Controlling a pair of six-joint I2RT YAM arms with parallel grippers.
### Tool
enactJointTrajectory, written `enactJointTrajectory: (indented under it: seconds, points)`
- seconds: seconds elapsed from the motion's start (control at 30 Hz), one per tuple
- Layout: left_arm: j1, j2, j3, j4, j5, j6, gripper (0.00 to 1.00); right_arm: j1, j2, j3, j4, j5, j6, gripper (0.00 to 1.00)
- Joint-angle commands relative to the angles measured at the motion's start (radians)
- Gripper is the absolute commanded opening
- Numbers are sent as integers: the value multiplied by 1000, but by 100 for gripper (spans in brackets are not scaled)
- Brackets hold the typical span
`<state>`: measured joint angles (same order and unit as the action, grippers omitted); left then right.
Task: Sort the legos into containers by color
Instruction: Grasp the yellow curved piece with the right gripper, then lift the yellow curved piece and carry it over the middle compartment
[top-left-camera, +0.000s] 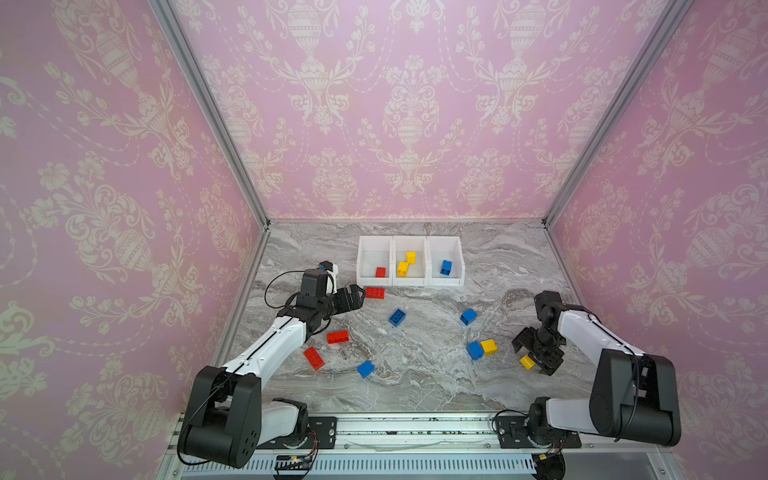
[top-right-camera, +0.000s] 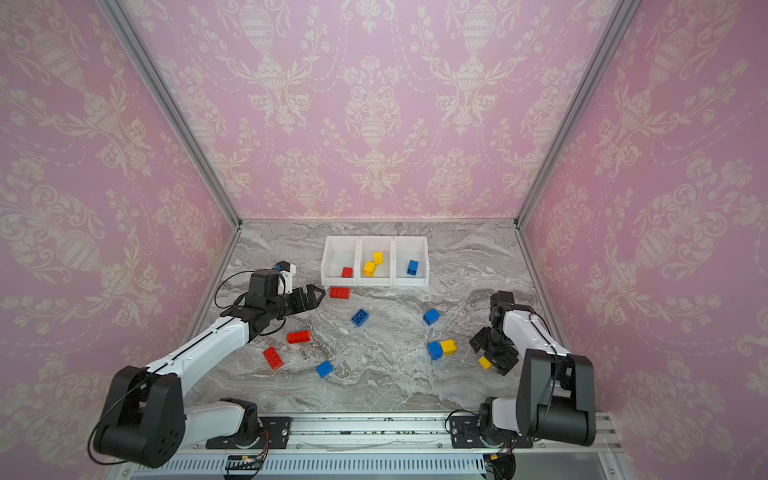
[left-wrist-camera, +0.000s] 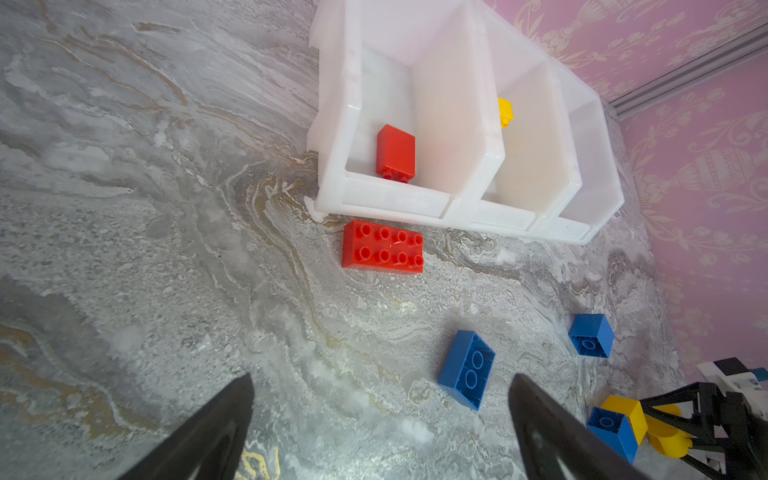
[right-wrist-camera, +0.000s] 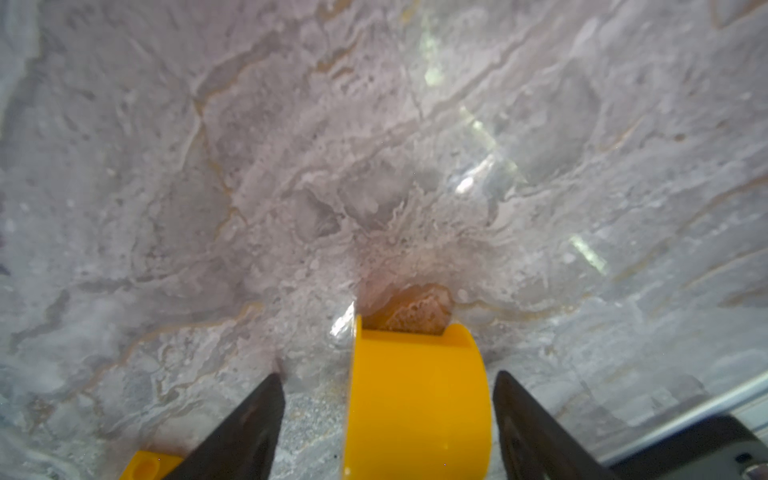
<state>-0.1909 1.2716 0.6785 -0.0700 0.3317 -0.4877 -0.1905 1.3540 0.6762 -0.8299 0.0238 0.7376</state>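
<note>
Right tool (top-left-camera: 533, 356) is low over the table (top-left-camera: 415, 386), and its fingers (right-wrist-camera: 249, 424) straddle a yellow lego (right-wrist-camera: 417, 399). In the right wrist view one finger sits right at the brick's side while the other leaves a strip of marble showing, so the jaws are apart around it, not clamped. The brick rests on the table between them. Just past this tool, toward the middle, a blue lego (top-left-camera: 474, 350) and a second yellow lego (top-left-camera: 489, 346) sit touching each other. Farther out, toward the bins, there's a lone blue lego (top-left-camera: 468, 316).

Over to the left tool (top-left-camera: 360, 300) — jaws spread wide, nothing between them (the left wrist view shows a blue lego in the gap, but it's on the table below). Right off its tips lies a long red lego (top-left-camera: 375, 293), studs up, just in front of the containers (top-left-camera: 409, 243); I cannot tell whether it touches their front wall. The containers are three white bins in a row. The one nearest this tool holds a small red lego (top-left-camera: 380, 272), the middle one a yellow pair (top-left-camera: 402, 268), and the farthest a binned blue lego (top-left-camera: 446, 267).

Back along this tool's arm lie two more — a red lego (top-left-camera: 337, 337) and an angled red lego (top-left-camera: 313, 358). Out to the side, mid-table, sits a central blue lego (top-left-camera: 397, 317), and a near blue lego (top-left-camera: 365, 368) lies closer to the arm bases.
</note>
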Motion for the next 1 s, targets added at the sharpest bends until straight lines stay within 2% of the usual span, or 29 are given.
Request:
enactJointTrajectory:
  seconds: [0.0,0.2,0.33,0.67,0.83,0.97]
  points:
    - [10,-21,18,-28,-2,28,98,-7,-15,-16,1,22,14,69]
    - [10,-21,7,-28,-5,28,98,-7,-42,-20,0,10,16,49]
    - [12,-25,4,-24,-5,26,98,-7,-58,-15,-7,0,13,41]
    - [13,-34,-5,-22,-9,22,98,18,-116,51,-53,-25,-24,35]
    - [12,-34,-11,-13,-10,17,98,85,-131,113,-79,-30,-11,35]
    - [13,-38,-14,-14,-10,14,98,187,-128,186,-95,-15,22,35]
